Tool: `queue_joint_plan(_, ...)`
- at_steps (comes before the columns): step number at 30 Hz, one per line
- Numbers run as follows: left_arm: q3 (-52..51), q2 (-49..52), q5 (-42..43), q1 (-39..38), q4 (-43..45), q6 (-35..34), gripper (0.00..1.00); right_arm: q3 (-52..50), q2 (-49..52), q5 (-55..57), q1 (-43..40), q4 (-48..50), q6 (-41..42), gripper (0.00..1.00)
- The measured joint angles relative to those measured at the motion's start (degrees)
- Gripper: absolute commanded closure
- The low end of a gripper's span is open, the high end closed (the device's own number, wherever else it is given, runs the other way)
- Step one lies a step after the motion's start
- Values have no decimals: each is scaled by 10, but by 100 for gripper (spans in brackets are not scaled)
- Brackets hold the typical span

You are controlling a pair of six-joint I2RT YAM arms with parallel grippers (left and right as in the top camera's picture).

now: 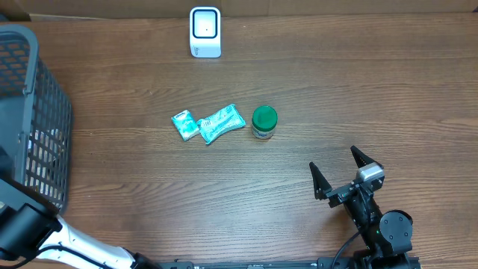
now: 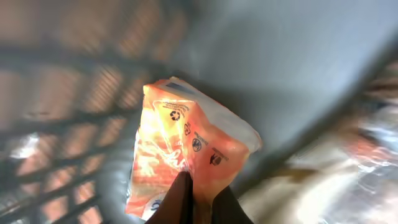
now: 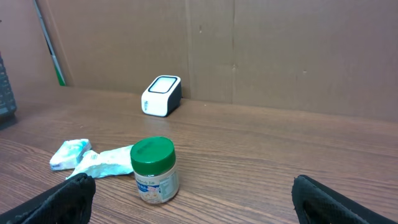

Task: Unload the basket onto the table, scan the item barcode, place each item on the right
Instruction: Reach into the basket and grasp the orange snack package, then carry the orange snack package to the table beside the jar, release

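In the left wrist view an orange and white snack packet [image 2: 180,140] fills the middle, among the grey mesh walls of the basket [image 2: 68,93]. My left gripper [image 2: 200,185] is shut on the packet's lower edge, its dark fingers [image 2: 179,199] pinching the wrapper. The picture is blurred and I can make out no barcode. The white scanner [image 1: 205,32] stands at the table's far edge and also shows as the scanner [image 3: 161,95]. My right gripper [image 1: 333,158] stands wide open over the near right of the table, holding nothing.
A grey mesh basket [image 1: 30,112] fills the left side, and my left arm [image 1: 26,228] reaches up beneath it. Two teal packets [image 1: 213,123] and a green-lidded jar [image 1: 264,121] lie mid-table. The jar [image 3: 154,169] is just ahead of my right gripper [image 3: 191,190].
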Motion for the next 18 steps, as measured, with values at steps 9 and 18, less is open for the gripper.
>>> queue_joint_plan(9, 151, -150, 3, -125, -60, -63, 96, 0, 0, 0, 0, 0, 0, 0)
queue_joint_plan(18, 150, -271, 136, -369, -155, -161, 96, 0, 0, 0, 0, 0, 0, 0)
